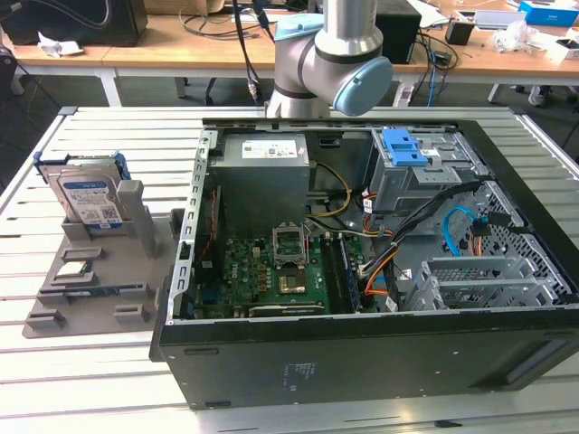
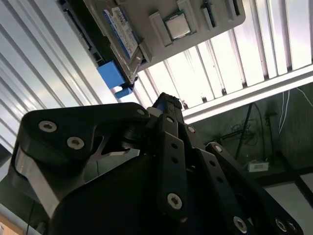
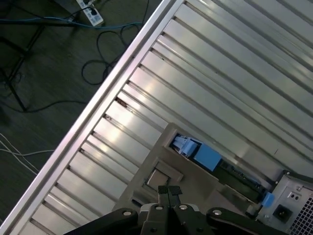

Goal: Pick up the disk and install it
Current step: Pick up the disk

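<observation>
Item 1. Claw (image 3: 169, 190): I read the fingertips as pressed together with nothing between them. In the first wrist view it hangs over the grey holder (image 1: 136, 221), well clear of it.

Item 2. Disk (image 1: 89, 194): it stands on edge in a slot at the far end of the grey holder, labelled face outward, with the blue carrier (image 2: 111, 74) framing it. It is not picked up and not installed.

Item 3. Grey holder: it lies flat on the slatted bench (image 1: 90, 389), at the exterior view's left of the computer case (image 1: 362, 357). A processor chip (image 1: 72, 268) rests in a pocket nearer the camera than the disk.

Item 4. Computer case: it lies on its side with the panel off. The motherboard (image 1: 271, 271), the grey power-supply box (image 1: 262, 176) and a blue bracket (image 1: 404, 147) at the drive cage are exposed.

Item 5. Arm (image 1: 330, 54): I see its base joints behind the case.
</observation>
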